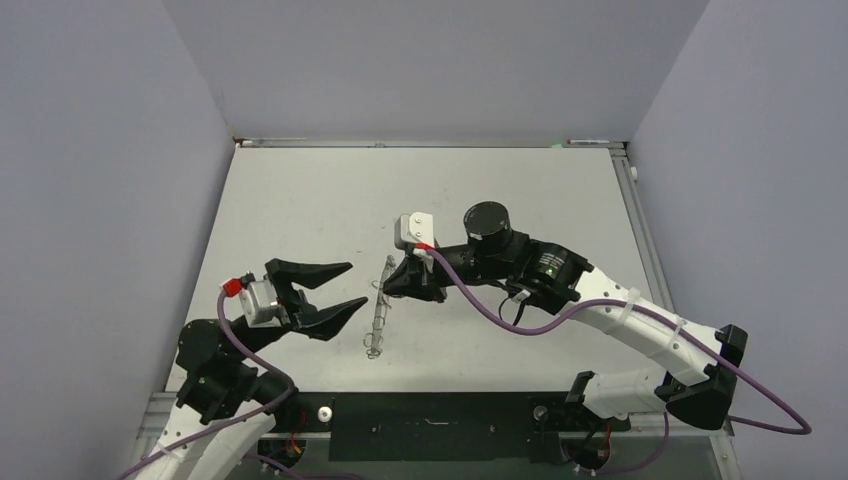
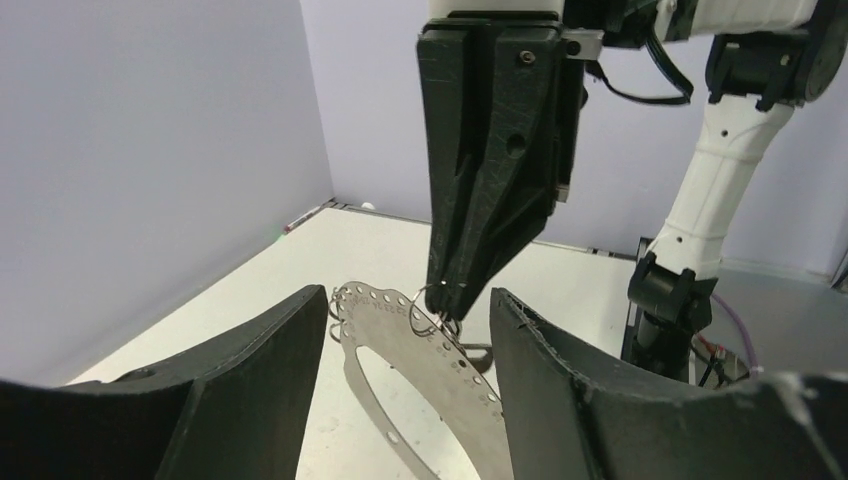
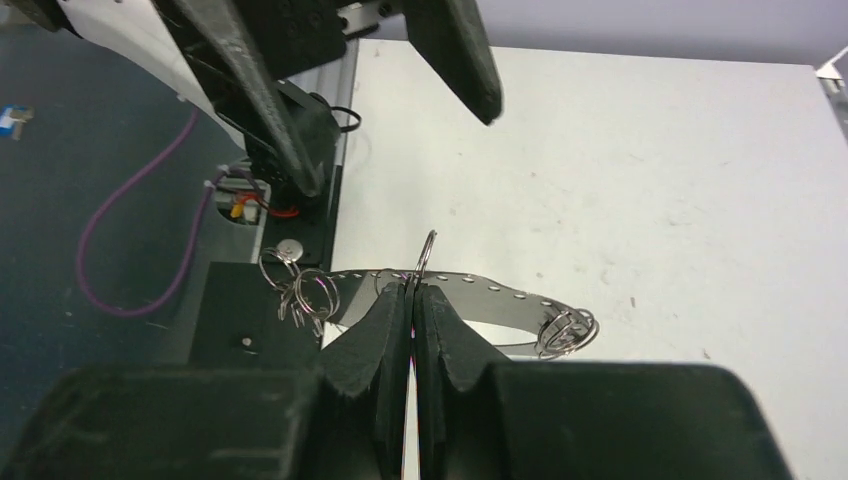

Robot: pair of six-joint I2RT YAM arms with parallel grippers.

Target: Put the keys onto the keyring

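The keyring [image 1: 377, 325] looks thin, stiff and slippery, so its rim suits pinching. The right end effector [image 1: 386, 285] grips it; the left end effector [image 1: 357, 284] stands open.

My top cam looks down from behind; both wrist cams sit close, facing each other across the keyring [image 2: 395, 325].

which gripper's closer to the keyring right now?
Right. The right gripper is shut on the keyring, pinching its rim. The left gripper stands open just to the keyring's left, pointed at it but not touching.
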